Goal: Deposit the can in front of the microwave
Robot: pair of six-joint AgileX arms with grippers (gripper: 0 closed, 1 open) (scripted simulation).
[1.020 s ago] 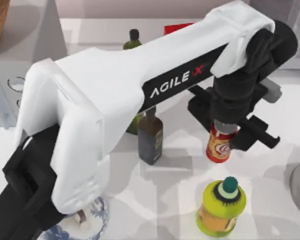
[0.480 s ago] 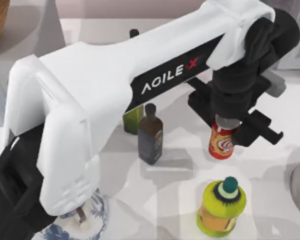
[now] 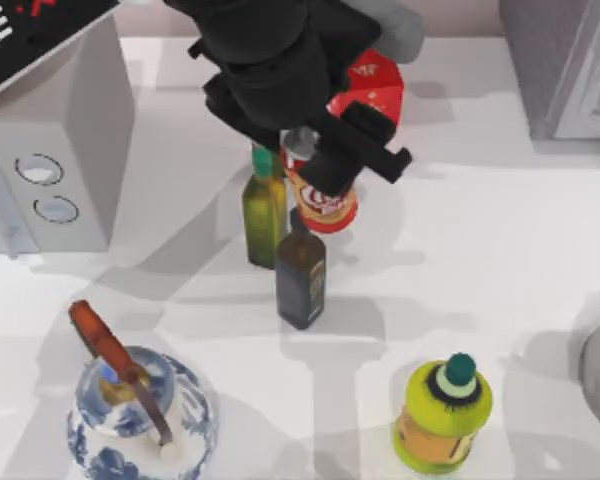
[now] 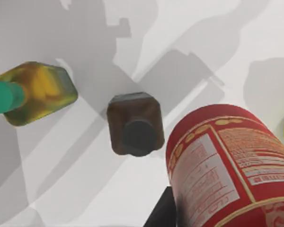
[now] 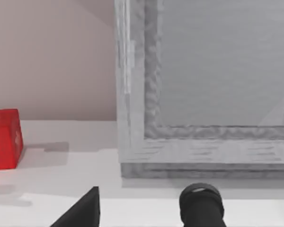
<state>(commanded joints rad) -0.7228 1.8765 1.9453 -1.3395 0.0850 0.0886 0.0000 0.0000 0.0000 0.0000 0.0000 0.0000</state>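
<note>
Left gripper [image 3: 320,165] closed tight on red can [image 3: 322,200], lifted off table, upright, near top middle of top view. In left wrist view can [image 4: 227,165] hangs above brown bottle [image 4: 135,124], olive oil bottle [image 4: 35,92] beside.

Microwave [image 3: 60,150] lies toward 9 o'clock from can; bare table in front of its dials lies toward 8 o'clock. Left arm nearer.

Can top hidden by gripper. Right gripper: fingers cut off in right wrist view, cannot tell.

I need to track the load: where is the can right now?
In the top view the can hangs in the left pincer near the table's middle, beside the green bottle, right of the microwave.
</note>
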